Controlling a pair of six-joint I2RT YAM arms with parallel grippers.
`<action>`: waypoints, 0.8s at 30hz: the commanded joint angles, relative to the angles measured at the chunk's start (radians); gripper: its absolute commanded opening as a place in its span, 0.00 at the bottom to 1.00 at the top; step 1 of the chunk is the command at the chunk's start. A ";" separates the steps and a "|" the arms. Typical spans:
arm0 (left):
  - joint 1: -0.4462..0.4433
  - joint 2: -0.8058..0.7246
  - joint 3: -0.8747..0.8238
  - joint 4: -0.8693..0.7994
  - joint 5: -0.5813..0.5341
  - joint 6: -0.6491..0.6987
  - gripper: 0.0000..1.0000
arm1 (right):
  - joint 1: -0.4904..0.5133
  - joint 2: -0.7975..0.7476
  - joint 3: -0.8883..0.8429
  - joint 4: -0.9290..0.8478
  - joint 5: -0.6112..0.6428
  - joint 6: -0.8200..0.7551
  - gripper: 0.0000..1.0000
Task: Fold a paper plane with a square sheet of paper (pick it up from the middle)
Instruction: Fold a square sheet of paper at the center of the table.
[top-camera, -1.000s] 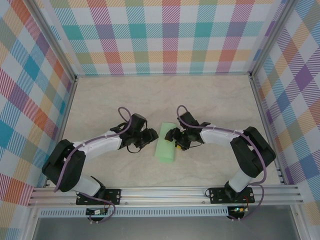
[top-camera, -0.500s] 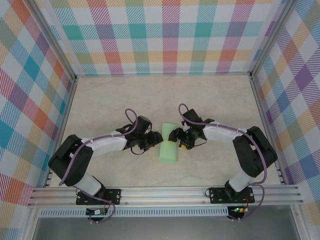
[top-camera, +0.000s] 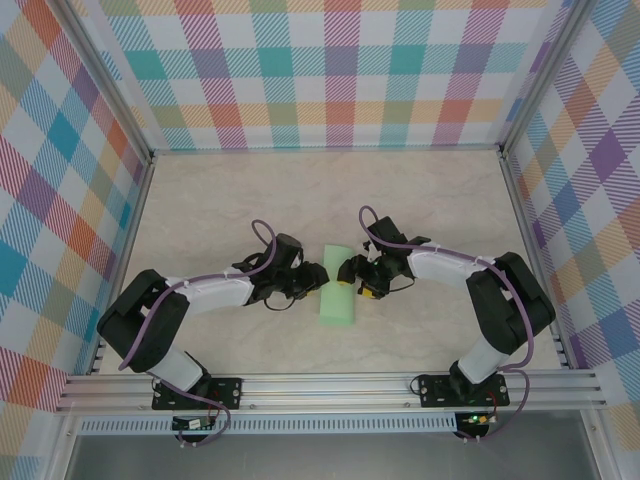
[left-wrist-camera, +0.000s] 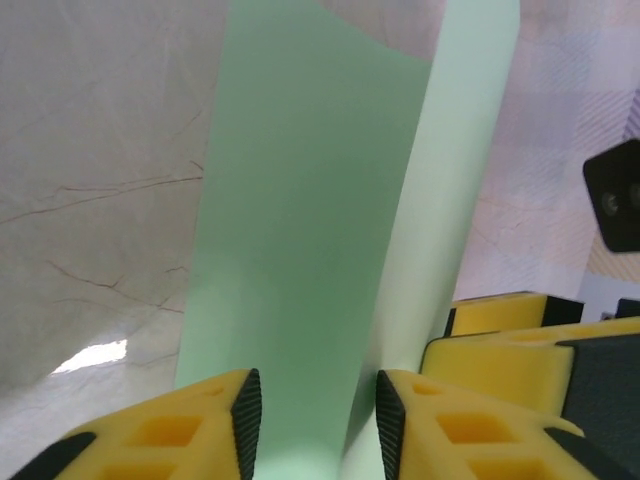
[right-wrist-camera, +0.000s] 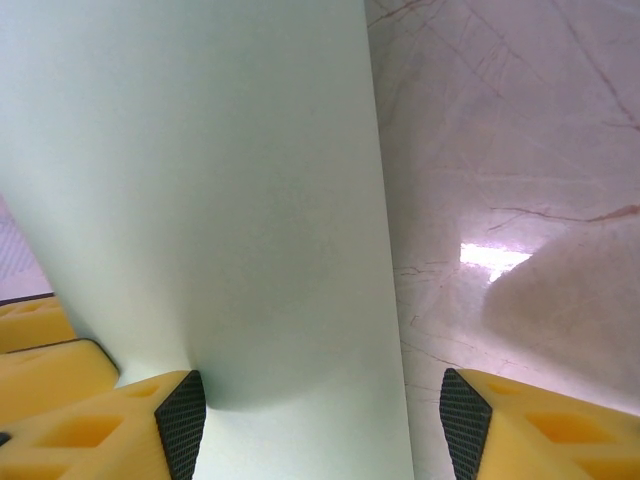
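Top external view: the square sheet of paper (top-camera: 336, 300) lies in the middle of the table (top-camera: 250, 200), doubled over into a narrow pale green strip. Its long axis runs from the far side toward my bases. My left gripper (top-camera: 314, 282) is against its left long edge and my right gripper (top-camera: 346, 272) is against its right long edge, a little farther back. Neither arm is clearly nearer, so the strip sits between the two.

Left wrist view: the paper (left-wrist-camera: 300, 250) runs straight ahead from my left gripper (left-wrist-camera: 318, 420). One layer lies flat and a lighter flap rises along its right side. My pads (left-wrist-camera: 247, 410) stand a little apart with the paper in the gap, and I judge they have not yet pinched it.

Right wrist view: the sheet (right-wrist-camera: 220, 200) is smooth and unmarked and takes up the left half. My right gripper (right-wrist-camera: 320, 420) is spread wide. The left pad touches the paper, where a soft dent shows, and the right pad is over bare table (right-wrist-camera: 500, 150).
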 joint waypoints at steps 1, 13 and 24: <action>-0.011 0.010 -0.009 0.042 0.023 0.009 0.25 | -0.005 -0.021 0.007 -0.006 -0.020 -0.024 0.66; -0.011 -0.008 -0.016 -0.008 -0.026 0.039 0.08 | -0.055 -0.069 0.005 -0.032 -0.080 -0.081 0.67; -0.012 0.017 -0.011 0.008 -0.011 0.032 0.09 | -0.062 0.026 0.016 -0.007 -0.143 -0.098 0.60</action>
